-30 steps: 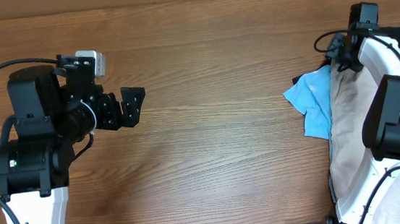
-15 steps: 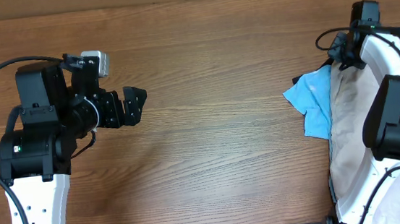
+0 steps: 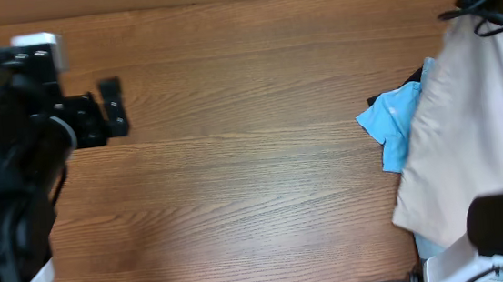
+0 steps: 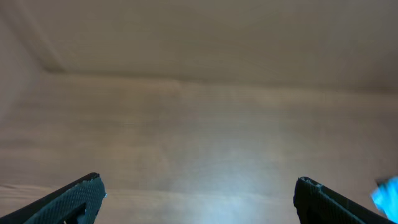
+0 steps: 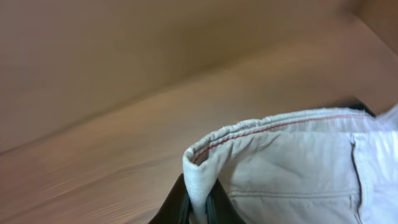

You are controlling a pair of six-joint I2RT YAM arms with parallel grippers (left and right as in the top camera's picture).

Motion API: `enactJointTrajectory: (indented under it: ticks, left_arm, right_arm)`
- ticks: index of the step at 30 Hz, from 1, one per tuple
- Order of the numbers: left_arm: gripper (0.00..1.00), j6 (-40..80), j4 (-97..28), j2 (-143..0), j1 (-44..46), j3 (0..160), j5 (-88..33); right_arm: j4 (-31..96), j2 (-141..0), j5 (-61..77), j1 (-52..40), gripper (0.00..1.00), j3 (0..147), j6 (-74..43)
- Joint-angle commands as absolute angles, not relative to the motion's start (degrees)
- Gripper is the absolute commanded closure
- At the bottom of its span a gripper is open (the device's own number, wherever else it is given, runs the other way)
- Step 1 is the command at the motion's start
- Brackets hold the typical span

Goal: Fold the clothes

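The clothes [image 3: 456, 132] are a pale beige garment hanging in a long drape at the table's right side, raised off the wood. In the right wrist view my right gripper [image 5: 199, 199] is shut on a folded bit of the clothes' [image 5: 292, 162] stitched hem, with cloth pinched between the dark fingers [image 5: 177, 208]. In the overhead view that gripper is mostly hidden near the top right corner. My left gripper [image 3: 113, 107] hovers far left, open, nothing between its fingertips [image 4: 74, 199].
A bright blue top [image 3: 396, 124] lies crumpled on the wooden table [image 3: 255, 177], partly under the hanging beige cloth; a sliver of it shows as the blue top [image 4: 388, 193] in the left wrist view. A pale blue fabric edge [image 3: 428, 249] peeks out at the bottom right.
My right gripper has shut on the beige hem and lifted the garment, which now hangs higher and wider. The left arm has risen and drawn back to the left, still open.
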State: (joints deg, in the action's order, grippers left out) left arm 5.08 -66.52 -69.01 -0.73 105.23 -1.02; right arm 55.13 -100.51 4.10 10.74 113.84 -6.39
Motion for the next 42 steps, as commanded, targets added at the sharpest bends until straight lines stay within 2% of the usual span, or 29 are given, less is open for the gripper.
enactJointTrajectory:
  ticks: [1, 6, 7, 8, 9, 10, 12, 15, 22, 26, 28, 31, 32, 33, 34, 35, 36, 39, 41, 42]
  left_arm:
    - [0.00, 7.3, -67.1, -68.7, -0.9, 110.8, 6.8]
    - [0.00, 7.3, -67.2, -68.1, -0.9, 113.6, 11.1]
    - [0.00, 7.3, -67.2, -68.1, -0.9, 113.9, 12.2]
    - [0.00, 7.3, -67.2, -68.1, -0.9, 114.3, 13.1]
    - [0.00, 7.3, -67.2, -68.1, -0.9, 114.7, 13.9]
    - [0.00, 7.3, -67.1, -68.1, -0.9, 115.2, 15.0]
    - [0.00, 7.3, -67.1, -68.1, -0.9, 115.5, 15.1]
    - [0.00, 7.3, -67.7, -68.2, -0.7, 115.6, 13.8]
    - [0.00, 7.3, -71.7, -73.3, -0.7, 115.5, 1.3]
    - [0.00, 7.3, -74.7, -79.6, -0.7, 115.4, 0.5]
    - [0.04, 7.3, -76.3, -83.9, -0.7, 115.1, -0.7]
    - [0.23, 7.3, -80.7, -91.3, -0.7, 115.1, -5.7]
    - [0.23, 7.3, -82.4, -93.5, -0.7, 115.1, -6.8]
    - [0.17, 7.3, -84.3, -96.3, -0.7, 115.1, -7.4]
    - [0.05, 7.3, -85.5, -98.6, -0.7, 115.1, -7.4]
    - [0.02, 7.3, -86.5, -100.8, -0.7, 115.1, -7.2]
    - [0.04, 7.3, -87.2, -103.7, -0.7, 115.1, -6.8]
    - [0.27, 7.1, -88.6, -111.1, -0.7, 115.1, -6.9]
    - [0.53, 7.5, -90.1, -115.9, -0.7, 115.1, -7.2]
    - [0.56, 7.8, -90.8, -117.6, -0.7, 115.1, -7.2]
  right_arm:
    - [56.9, -94.5, 14.1, -3.7, 0.96, 116.6, -2.5]
    - [59.8, -93.4, 15.1, -27.7, 0.96, 116.5, -2.5]
    - [60.0, -93.7, 15.1, -32.6, 0.92, 116.5, -2.5]
    - [60.0, -94.4, 14.6, -38.1, 0.81, 116.4, -2.5]
    - [59.9, -94.9, 12.8, -41.9, 0.53, 116.4, -2.5]
    - [59.9, -95.6, 6.8, -47.3, 0.43, 116.4, -2.5]
    - [59.7, -96.1, -4.2, -52.1, 0.33, 116.4, -3.5]
    - [59.8, -95.5, -15.2, -53.7, 0.24, 117.0, -6.0]
    - [61.1, -92.2, -16.6, -43.2, 0.23, 120.1, -14.6]
    - [64.0, -90.7, -11.4, -34.4, 0.23, 120.1, -20.6]
    - [66.8, -90.7, -5.8, -29.3, 0.25, 120.1, -22.4]
    - [73.3, -91.9, 0.4, -21.9, 0.27, 120.0, -22.8]
    - [75.2, -92.4, 1.1, -20.4, 0.27, 120.0, -22.8]
    - [78.2, -93.2, 1.6, -18.4, 0.27, 120.0, -22.8]
    - [81.0, -94.2, 1.6, -16.7, 0.27, 120.0, -22.8]
    - [82.8, -94.9, 1.6, -15.6, 0.27, 120.0, -22.8]
    - [85.1, -96.2, 1.6, -14.2, 0.27, 120.0, -22.8]
    - [89.8, -101.2, 1.7, -11.0, 0.36, 120.0, -22.5]
    - [90.8, -105.1, 1.6, -10.1, 0.48, 120.0, -22.5]
    - [90.8, -106.7, 1.6, -10.1, 0.51, 120.0, -22.5]
